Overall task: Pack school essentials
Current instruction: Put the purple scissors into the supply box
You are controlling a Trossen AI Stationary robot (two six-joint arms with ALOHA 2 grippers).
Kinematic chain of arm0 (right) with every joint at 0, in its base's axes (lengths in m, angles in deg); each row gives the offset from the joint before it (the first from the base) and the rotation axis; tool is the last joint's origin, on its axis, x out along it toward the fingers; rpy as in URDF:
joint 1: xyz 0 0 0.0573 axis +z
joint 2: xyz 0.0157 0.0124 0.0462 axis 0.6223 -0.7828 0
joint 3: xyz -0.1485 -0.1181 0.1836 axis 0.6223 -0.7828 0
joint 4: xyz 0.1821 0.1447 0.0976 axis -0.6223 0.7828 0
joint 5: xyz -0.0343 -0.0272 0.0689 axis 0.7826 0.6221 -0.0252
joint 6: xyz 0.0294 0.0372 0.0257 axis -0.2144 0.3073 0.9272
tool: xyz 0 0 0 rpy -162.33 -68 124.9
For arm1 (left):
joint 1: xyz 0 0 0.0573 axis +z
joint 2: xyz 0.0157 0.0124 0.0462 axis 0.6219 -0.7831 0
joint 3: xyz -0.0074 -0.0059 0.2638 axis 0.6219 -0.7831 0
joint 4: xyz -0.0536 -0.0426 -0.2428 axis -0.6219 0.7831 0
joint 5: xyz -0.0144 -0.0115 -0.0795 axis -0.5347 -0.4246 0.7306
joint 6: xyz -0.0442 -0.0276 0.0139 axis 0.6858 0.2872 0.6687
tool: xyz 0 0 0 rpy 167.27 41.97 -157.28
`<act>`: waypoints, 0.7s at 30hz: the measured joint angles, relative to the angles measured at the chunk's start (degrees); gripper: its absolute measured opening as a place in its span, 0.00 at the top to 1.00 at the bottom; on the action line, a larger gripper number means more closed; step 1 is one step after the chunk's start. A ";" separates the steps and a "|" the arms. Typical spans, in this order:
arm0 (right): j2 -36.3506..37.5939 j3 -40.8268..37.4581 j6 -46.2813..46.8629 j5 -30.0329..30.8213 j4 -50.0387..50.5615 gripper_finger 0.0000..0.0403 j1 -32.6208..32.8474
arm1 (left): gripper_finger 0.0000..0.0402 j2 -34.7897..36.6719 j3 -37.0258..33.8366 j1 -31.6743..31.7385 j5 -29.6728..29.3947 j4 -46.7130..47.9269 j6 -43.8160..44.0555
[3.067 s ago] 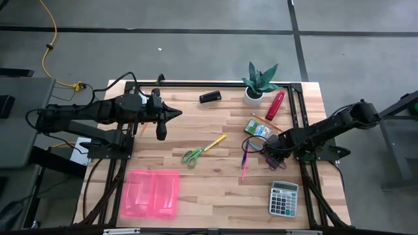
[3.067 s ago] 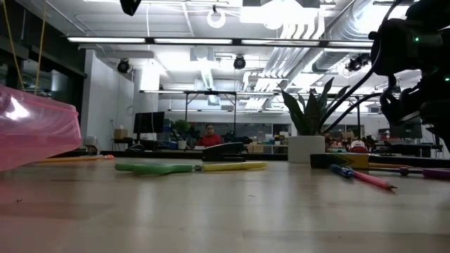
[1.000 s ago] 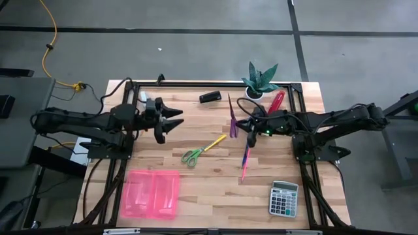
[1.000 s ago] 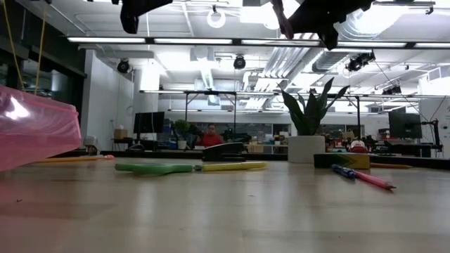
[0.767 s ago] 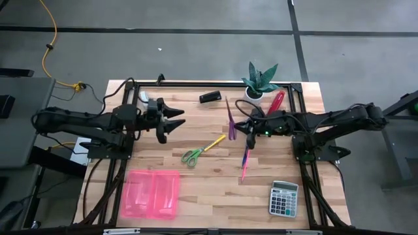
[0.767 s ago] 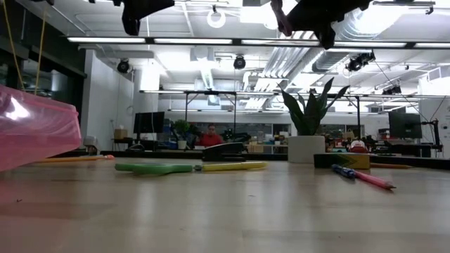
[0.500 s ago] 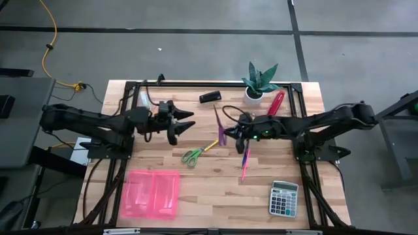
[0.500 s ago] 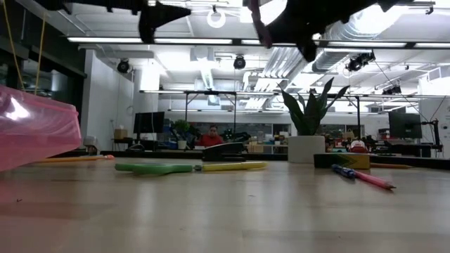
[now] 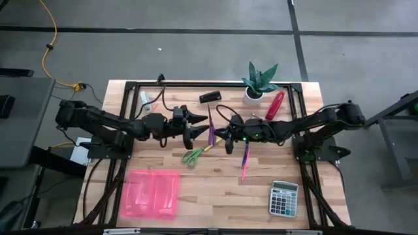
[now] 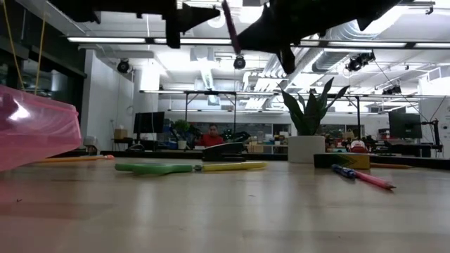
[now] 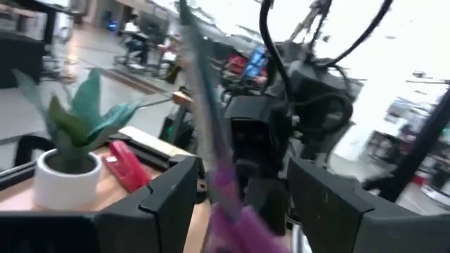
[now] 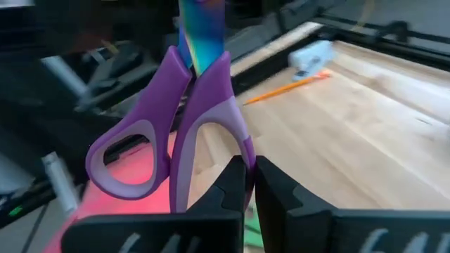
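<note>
From overhead, the two arms met at the centre of the wooden table (image 9: 215, 189). The right gripper (image 9: 222, 132) was clamped on the purple-handled scissors (image 9: 211, 133), held above the boards, while the left gripper (image 9: 199, 123) faced it from the left with its fingers spread apart, just beside the blades. Below them lay the green-handled scissors (image 9: 192, 156) with yellow blades (image 9: 212, 144); a blue and a pink pencil (image 9: 244, 162) lay to the right. A pink pouch (image 9: 151, 193) sat lower left, a grey calculator (image 9: 283, 198) lower right, a potted plant (image 9: 259, 82) and a red oblong object (image 9: 274, 104) at upper right.

At table level, both grippers hung at the top of the frame, the scissors' blade (image 10: 230, 24) slanting between them; the green-handled scissors (image 10: 153, 167) lay flat at mid-frame.

In the left wrist view, the open dark fingers (image 11: 169, 200) framed the blurred purple scissors (image 11: 218, 190), with the plant (image 11: 67, 151) at lower left.

In the right wrist view, the fingers (image 12: 232, 184) pinched a purple handle loop (image 12: 211, 119) at centre frame, blades pointing up.
</note>
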 joint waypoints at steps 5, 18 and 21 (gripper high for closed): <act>-1.71 2.41 0.15 6.29 4.13 1.00 0.00 | 0.47 -3.40 4.29 0.03 -2.86 4.01 -1.01; -1.99 5.45 -2.27 9.65 9.13 1.00 0.00 | 0.47 -3.93 6.23 0.03 -10.44 9.13 -1.63; -1.99 5.45 -2.18 9.65 9.17 1.00 0.00 | 0.48 -4.02 6.23 0.16 -10.59 9.12 -0.42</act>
